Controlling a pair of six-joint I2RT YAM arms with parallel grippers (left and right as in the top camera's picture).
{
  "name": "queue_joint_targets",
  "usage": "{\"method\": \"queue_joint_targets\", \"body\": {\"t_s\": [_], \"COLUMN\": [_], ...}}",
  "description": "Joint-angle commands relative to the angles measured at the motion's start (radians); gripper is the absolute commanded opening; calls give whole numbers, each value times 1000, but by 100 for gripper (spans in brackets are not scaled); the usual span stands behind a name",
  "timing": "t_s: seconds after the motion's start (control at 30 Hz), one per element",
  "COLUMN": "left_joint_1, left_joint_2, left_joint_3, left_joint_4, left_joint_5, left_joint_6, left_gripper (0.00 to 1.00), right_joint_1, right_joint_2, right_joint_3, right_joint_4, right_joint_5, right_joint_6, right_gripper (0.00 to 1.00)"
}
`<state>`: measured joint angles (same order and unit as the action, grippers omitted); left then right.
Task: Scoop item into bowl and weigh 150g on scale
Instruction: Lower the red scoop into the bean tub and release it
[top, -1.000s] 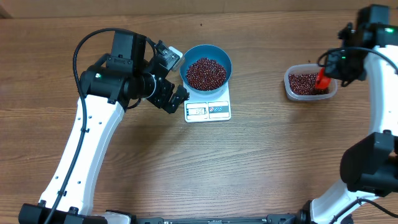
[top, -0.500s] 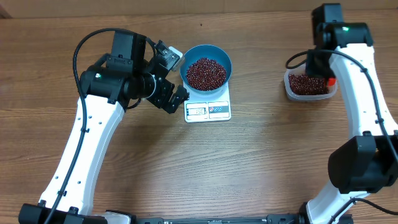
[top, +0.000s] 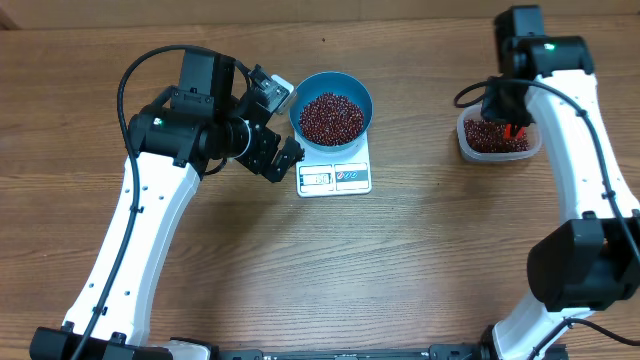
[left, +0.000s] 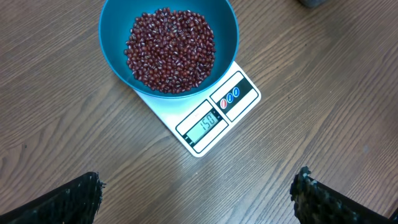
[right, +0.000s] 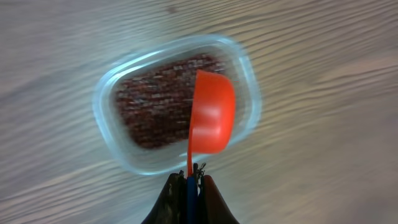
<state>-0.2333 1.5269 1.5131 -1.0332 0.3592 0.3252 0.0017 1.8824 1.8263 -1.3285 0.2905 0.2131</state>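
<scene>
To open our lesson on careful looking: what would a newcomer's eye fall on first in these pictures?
The bright blue bowl, heaped with dark red beans, sits on the white scale near the middle of the table. Off to the right, the right hand is shut on the handle of an orange scoop, held over a clear tub with more beans in it.

We see a brown wood-grain table (top: 420, 260) filling nearly every view, evenly lit, grain running sideways; a paler strip (top: 100, 10) borders its far edge.
</scene>
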Motion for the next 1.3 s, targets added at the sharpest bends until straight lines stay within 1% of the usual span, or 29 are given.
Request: {"method": "queue_joint_targets", "body": {"t_s": [0.0,0.17,0.27,0.47,0.53,0.77,0.83,0.93,1.1,1.27], "left_joint_1": [4,4,4,4,4,4,4,4,4,4], "left_joint_2": [-21,-21,-21,-21,-21,-21,-21,-21,-21,-21], "left_joint_3": [-5,-5,-5,-5,-5,-5,-5,-5,-5,-5], "left_joint_4": [-3,-3,-3,-3,-3,-3,-3,-3,-3,-3], "left_joint_5": [-4,-4,-4,-4,-4,-4,-4,-4,-4,-4], "left_joint_6": [19,19,19,19,19,19,19,19,19,19], "left_gripper": [100,100,100,100,100,99,100,100,100,100], "right_joint_1": [-102,-265,-341,-405,-411,-463,-484,-502,-477,-447], "right_joint_2": [-46,-46,-57,-100,-144,-386,-426,-433,-382,-329], "right_joint_3": [-2,-11,-29,-98,-161,-521,-602,-661,-702,-717], "right_joint_4": [3,35,61,88,146,478,541,580,609,684], "right_joint_5": [-275,-537,-699,-822,-833,-831,-832,-836,-838,-839], "right_joint_6": [31,21,-31,-84,-75,103,138,190,191,192], "right_gripper": [4,4,4,4,4,4,4,4,5,5]}}
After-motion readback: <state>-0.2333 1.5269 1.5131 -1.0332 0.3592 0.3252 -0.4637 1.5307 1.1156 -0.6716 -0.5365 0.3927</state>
